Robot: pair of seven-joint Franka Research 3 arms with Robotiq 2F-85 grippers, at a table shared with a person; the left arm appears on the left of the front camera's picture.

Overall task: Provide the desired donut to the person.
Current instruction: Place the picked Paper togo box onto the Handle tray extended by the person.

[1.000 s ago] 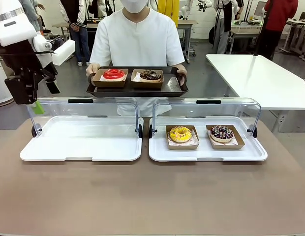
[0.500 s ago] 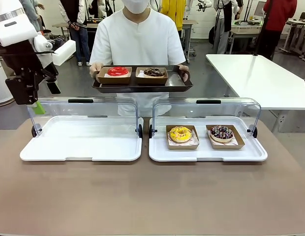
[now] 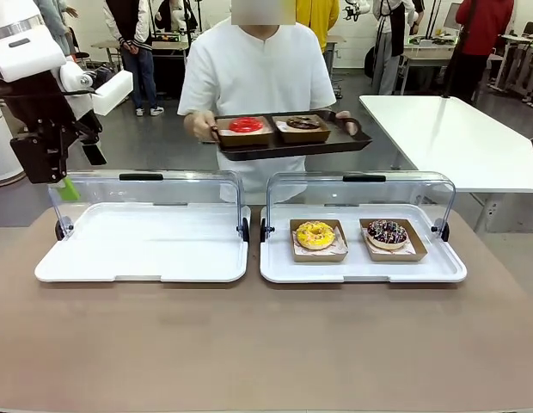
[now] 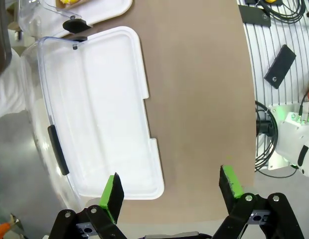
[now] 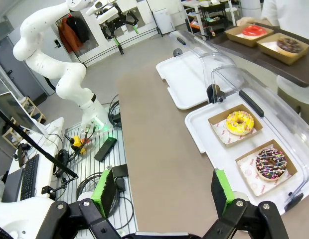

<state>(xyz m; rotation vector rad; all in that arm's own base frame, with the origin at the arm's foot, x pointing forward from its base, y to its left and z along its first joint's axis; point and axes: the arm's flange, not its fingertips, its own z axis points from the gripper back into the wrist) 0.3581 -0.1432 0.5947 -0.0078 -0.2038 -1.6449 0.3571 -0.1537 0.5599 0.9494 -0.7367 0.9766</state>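
Nearest us the brown bench [image 3: 266,344] is bare along its near edge. Past that sit two white trays with clear lids raised: the left tray [image 3: 142,245] holds nothing, and the right tray [image 3: 363,258] carries a yellow donut [image 3: 315,234] toward its middle and a chocolate sprinkled donut [image 3: 387,232] toward its right end, each in a brown paper box. Our left gripper [image 4: 172,191] hangs above the bench's left far corner with its jaws wide and nothing between them; our right gripper [image 5: 164,191] also stands wide over the right end. Beyond the far edge the person [image 3: 258,77] holds a dark tray [image 3: 335,142] bearing a red donut [image 3: 246,125] and a chocolate donut [image 3: 303,123].
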